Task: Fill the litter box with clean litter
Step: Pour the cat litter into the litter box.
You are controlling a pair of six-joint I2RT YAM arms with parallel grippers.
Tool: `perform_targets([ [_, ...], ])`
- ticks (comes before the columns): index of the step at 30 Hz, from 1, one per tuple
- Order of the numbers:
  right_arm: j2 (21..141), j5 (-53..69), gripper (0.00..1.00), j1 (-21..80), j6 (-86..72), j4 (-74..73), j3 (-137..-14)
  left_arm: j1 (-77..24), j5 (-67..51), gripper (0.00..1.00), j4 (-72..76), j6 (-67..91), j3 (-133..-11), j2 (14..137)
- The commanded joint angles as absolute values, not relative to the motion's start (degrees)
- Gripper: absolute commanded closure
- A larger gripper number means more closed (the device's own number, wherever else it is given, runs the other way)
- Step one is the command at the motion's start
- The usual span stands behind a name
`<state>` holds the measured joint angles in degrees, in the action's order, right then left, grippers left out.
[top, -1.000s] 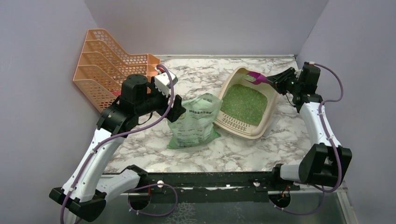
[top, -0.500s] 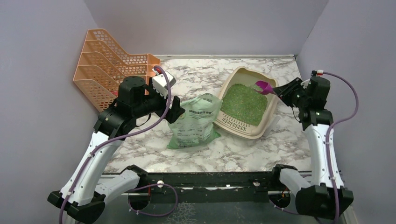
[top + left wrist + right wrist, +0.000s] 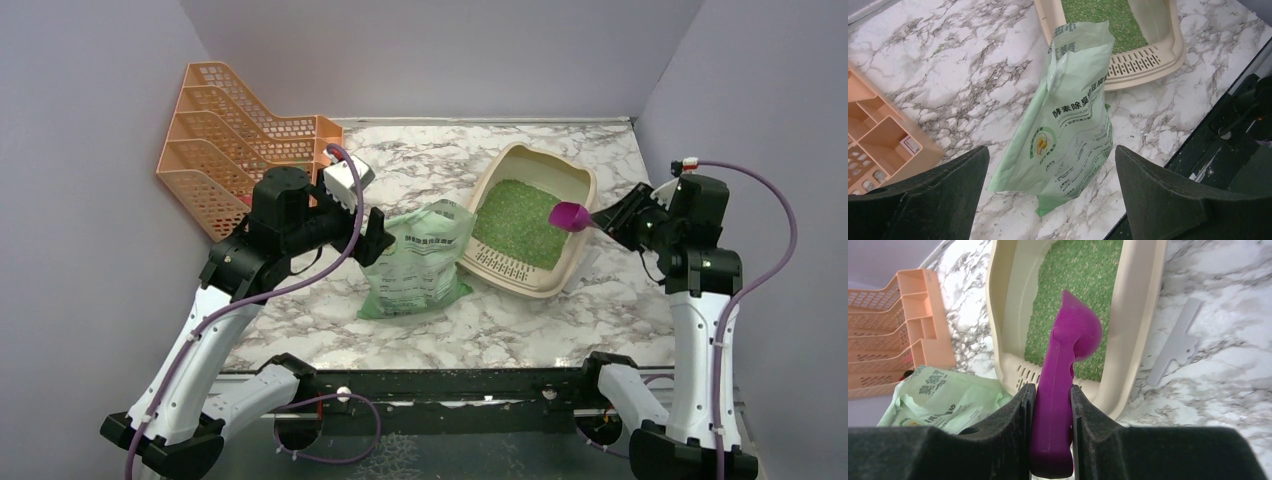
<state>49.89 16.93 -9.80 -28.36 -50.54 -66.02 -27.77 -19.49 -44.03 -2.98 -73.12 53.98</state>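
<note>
The rack (image 3: pixel 240 130) sits far left, close behind my left arm's wrist, so pulling that arm back too far could knock it. The left gripper (image 3: pixel 1052 152) hangs with its fingers wide apart above the bag (image 3: pixel 415 265) and grips nothing. The bag slumps mid-table just left of the box (image 3: pixel 585 185), though I cannot tell if they touch. It is soft, so a low or off-centre pinch could fold it and tip litter onto the table (image 3: pixel 520 320) rather than into the box. The box lies to the right of centre, its floor already covered in litter (image 3: pixel 520 220). The right gripper (image 3: pixel 1052 390) is clamped on the scoop (image 3: pixel 570 215) handle, with the bowl over the litter near the box's right rim. A careless swing there could catch the rim and shove the box. Whether the bowl carries anything I cannot tell. Open marble lies near the bag and box; the right wall crowds my right arm.
</note>
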Motion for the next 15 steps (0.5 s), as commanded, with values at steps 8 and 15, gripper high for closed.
perform_targets([
  [8, 60.7, 25.2, 0.99, -9.7, -21.1, -58.9, -79.7, -27.9, -8.3, 0.01, -44.8, -0.2, -70.2, 54.3],
  [15, 66.8, 44.8, 0.99, -9.7, -22.8, -54.8, -90.3, -27.9, -10.8, 0.01, -48.4, -2.8, -70.3, 58.0],
])
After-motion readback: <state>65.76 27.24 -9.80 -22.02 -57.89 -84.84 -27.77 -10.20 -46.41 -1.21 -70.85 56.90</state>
